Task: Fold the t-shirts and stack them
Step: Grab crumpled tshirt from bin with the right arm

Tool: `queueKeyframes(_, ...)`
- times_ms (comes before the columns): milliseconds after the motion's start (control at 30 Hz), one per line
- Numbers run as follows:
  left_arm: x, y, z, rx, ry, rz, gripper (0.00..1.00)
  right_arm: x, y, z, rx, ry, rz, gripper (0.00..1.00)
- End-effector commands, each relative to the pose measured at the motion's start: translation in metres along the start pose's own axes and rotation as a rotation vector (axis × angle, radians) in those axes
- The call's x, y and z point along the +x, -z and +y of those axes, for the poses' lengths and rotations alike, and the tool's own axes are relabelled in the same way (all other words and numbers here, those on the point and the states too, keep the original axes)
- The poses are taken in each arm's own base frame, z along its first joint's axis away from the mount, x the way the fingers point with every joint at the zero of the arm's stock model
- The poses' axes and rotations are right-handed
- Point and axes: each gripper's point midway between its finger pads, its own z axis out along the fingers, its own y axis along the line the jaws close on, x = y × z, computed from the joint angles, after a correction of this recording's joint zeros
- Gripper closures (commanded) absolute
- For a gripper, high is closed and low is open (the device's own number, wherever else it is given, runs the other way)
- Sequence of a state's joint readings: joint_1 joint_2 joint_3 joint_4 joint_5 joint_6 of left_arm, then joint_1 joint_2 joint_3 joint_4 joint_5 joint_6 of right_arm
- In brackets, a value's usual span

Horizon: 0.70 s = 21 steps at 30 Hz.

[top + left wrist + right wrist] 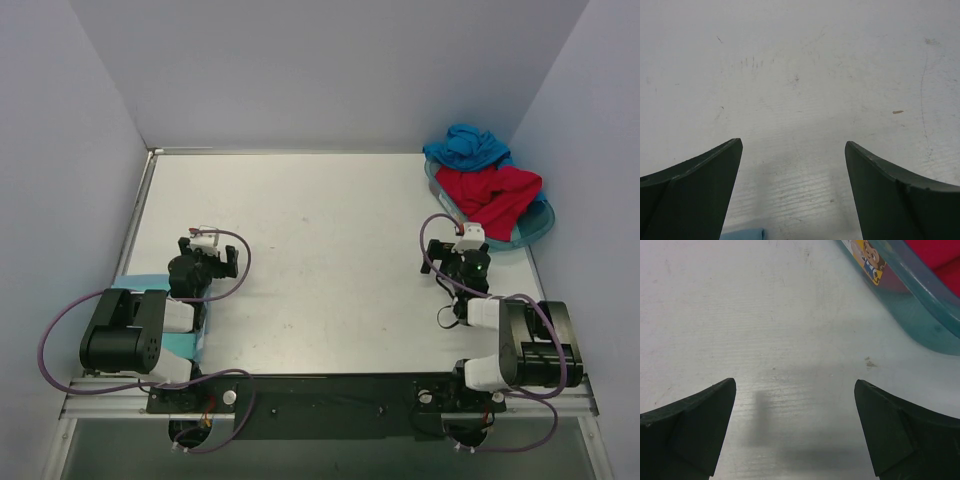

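Observation:
A bright red t-shirt [492, 195] and a bright blue t-shirt [468, 146] lie crumpled together in a teal plastic tray [538, 226] at the back right. A pale aqua t-shirt [196, 336] lies flat at the near left, mostly hidden under the left arm. My left gripper [210, 252] is open and empty over bare table just beyond the aqua shirt; a corner of that shirt [742, 234] shows below the left gripper [792, 146]. My right gripper [455, 254] is open and empty, left of the tray. The right wrist view shows this gripper [795, 386], the tray wall [912, 297] and red cloth [940, 252].
The white table [320, 250] is walled by grey panels at the back and both sides. The tray has a cartoon sticker [870, 260] on its wall. Purple cables loop beside both arms.

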State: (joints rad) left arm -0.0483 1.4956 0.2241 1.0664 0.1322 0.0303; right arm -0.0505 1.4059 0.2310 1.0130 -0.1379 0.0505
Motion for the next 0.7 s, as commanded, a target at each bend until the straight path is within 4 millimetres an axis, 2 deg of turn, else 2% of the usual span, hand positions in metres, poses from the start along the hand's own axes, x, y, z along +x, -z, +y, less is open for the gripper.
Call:
queueKeyframes(0,-0.026,-0.005,0.001,0.006,-0.012,-0.089,0.05,-0.037,0.004,0.004,-0.013,0.014,-0.048,0.00)
queueKeyframes(33,-0.027,-0.005,0.001,0.004,-0.014,-0.089,0.05,-0.060,0.008,0.008,-0.028,0.020,-0.093,0.00)
queueKeyframes(67,-0.026,-0.006,0.001,0.002,-0.018,-0.085,0.05,-0.056,0.013,0.010,-0.036,0.013,-0.055,0.00)
queueKeyframes(100,-0.031,-0.003,0.001,0.004,-0.019,-0.118,0.05,-0.085,0.020,0.019,-0.081,-0.014,-0.118,0.00)
queueKeyframes(133,-0.041,0.000,0.002,0.001,-0.017,-0.145,0.05,-0.084,0.025,0.023,-0.107,-0.025,-0.083,0.00)
queueKeyframes(167,-0.038,0.000,0.000,0.011,-0.009,-0.104,0.05,-0.113,0.032,0.034,-0.162,-0.023,-0.126,0.00)
queueKeyframes(200,-0.058,0.003,-0.002,0.025,-0.026,-0.128,0.05,-0.111,0.037,0.038,-0.182,-0.033,-0.064,0.00)
queueKeyframes(233,-0.061,-0.003,-0.009,0.076,-0.028,-0.052,0.05,-0.143,0.042,0.042,-0.198,-0.034,-0.098,0.00)
queueKeyframes(267,-0.076,-0.002,-0.013,0.097,-0.023,-0.058,0.05,-0.140,0.045,0.040,-0.183,-0.053,-0.025,0.00)
queueKeyframes(300,-0.096,-0.007,-0.014,0.104,-0.003,-0.051,0.05,-0.173,0.044,0.035,-0.152,-0.055,-0.054,0.00)
queueKeyframes(333,-0.107,-0.008,-0.014,0.104,0.014,-0.059,0.05,-0.189,0.046,0.027,-0.117,-0.064,-0.034,0.00)
queueKeyframes(367,-0.128,-0.012,-0.016,0.117,0.012,-0.066,0.05,-0.189,0.036,0.015,-0.055,-0.071,0.002,0.00)
queueKeyframes(400,-0.133,-0.016,-0.020,0.143,-0.007,-0.049,0.04,-0.209,0.035,0.001,0.011,-0.064,0.001,0.00)
queueKeyframes(433,-0.143,-0.019,-0.029,0.191,-0.023,-0.022,0.04,-0.194,0.024,-0.009,0.058,-0.067,0.087,0.01)
queueKeyframes(467,-0.164,-0.028,-0.032,0.204,-0.055,-0.033,0.04,-0.210,0.022,-0.029,0.158,-0.065,0.095,0.01)
queueKeyframes(500,-0.156,-0.029,-0.039,0.209,-0.051,0.046,0.04,-0.195,0.007,-0.040,0.209,-0.072,0.169,0.03)
queueKeyframes(533,-0.164,-0.038,-0.048,0.223,-0.057,0.067,0.03,-0.209,0.008,-0.061,0.311,-0.094,0.171,0.04)
queueKeyframes(567,-0.156,-0.038,-0.049,0.212,-0.055,0.134,0.03,-0.194,-0.006,-0.079,0.356,-0.117,0.235,0.06)
queueKeyframes(600,-0.148,-0.039,-0.060,0.236,-0.068,0.187,0.03,-0.188,-0.018,-0.089,0.386,-0.156,0.286,0.07)
queueKeyframes(633,-0.146,-0.039,-0.064,0.244,-0.081,0.195,0.03,-0.190,-0.021,-0.103,0.416,-0.191,0.297,0.10)
queueKeyframes(667,-0.143,-0.036,-0.073,0.271,-0.114,0.205,0.03,-0.180,-0.031,-0.112,0.448,-0.237,0.358,0.12)
